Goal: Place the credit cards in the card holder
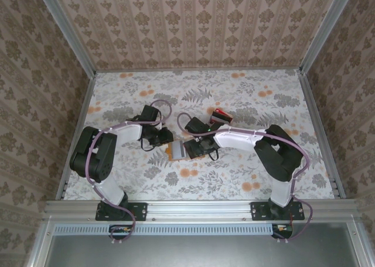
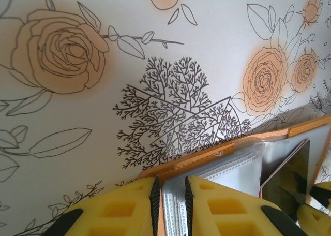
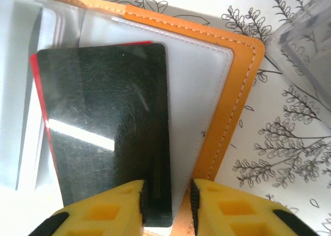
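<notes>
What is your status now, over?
Left gripper shut on card holder sleeves. Right gripper open at black card, lying on red card. Nothing blocking seen.

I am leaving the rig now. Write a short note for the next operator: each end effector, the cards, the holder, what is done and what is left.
Grip: the left end effector is shut on the edge of the open card holder. The right end effector has its jaws a little apart over the near end of the black card and does not clamp it.
Cards: the black card lies on the holder's clear sleeves, with a red card under it.
Done: the holder is open and two cards are at it.
Left: seat both cards, since I cannot tell if they are inside a sleeve. Check the red thing farther back, perhaps another card.
</notes>
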Tool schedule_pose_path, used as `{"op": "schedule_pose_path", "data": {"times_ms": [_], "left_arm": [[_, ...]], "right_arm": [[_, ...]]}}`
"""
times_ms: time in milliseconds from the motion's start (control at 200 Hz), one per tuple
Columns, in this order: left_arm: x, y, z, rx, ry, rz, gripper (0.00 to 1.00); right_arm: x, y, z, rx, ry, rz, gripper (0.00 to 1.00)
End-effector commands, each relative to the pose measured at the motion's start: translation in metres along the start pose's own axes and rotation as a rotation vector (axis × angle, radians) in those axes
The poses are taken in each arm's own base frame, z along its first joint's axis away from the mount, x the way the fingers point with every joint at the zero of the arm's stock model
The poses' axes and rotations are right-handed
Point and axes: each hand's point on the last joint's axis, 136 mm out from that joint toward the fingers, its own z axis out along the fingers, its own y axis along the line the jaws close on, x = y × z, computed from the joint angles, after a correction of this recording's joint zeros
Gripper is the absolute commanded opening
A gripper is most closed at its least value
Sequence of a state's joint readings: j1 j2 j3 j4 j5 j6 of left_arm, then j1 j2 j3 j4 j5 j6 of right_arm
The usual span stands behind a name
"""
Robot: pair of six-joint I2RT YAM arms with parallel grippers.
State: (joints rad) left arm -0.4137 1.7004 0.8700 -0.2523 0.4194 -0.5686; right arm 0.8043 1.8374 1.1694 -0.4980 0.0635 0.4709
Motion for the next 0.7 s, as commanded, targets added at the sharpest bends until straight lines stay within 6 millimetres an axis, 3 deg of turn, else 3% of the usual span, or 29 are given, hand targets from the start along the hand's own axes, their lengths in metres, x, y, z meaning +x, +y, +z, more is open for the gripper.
{"op": "schedule_pose_path", "data": {"times_ms": [0, 95, 235, 465, 695], "left_arm": [[0.042, 0.03, 0.017, -0.106, 0.142, -0.051, 0.22], [0.041, 0.029, 0.017, -0.104, 0.142, -0.051, 0.22], [0.043, 0.03, 0.017, -0.103, 0.141, -0.052, 0.22], [0.048, 0.034, 0.02, -0.106, 0.148, -0.062, 0.22], [0.049, 0.034, 0.023, -0.097, 0.155, -0.066, 0.22]], "right_arm": [[-0.012, 0.006, -0.024, -0.051, -0.059, 0.017, 0.37], [-0.015, 0.008, -0.027, -0.074, -0.064, 0.026, 0.48], [-0.007, 0.006, -0.013, -0.113, -0.019, 0.073, 0.59], [0.008, -0.009, -0.003, -0.099, 0.004, 0.126, 0.66], [0.007, 0.01, 0.011, -0.203, 0.024, 0.153, 0.69]]}}
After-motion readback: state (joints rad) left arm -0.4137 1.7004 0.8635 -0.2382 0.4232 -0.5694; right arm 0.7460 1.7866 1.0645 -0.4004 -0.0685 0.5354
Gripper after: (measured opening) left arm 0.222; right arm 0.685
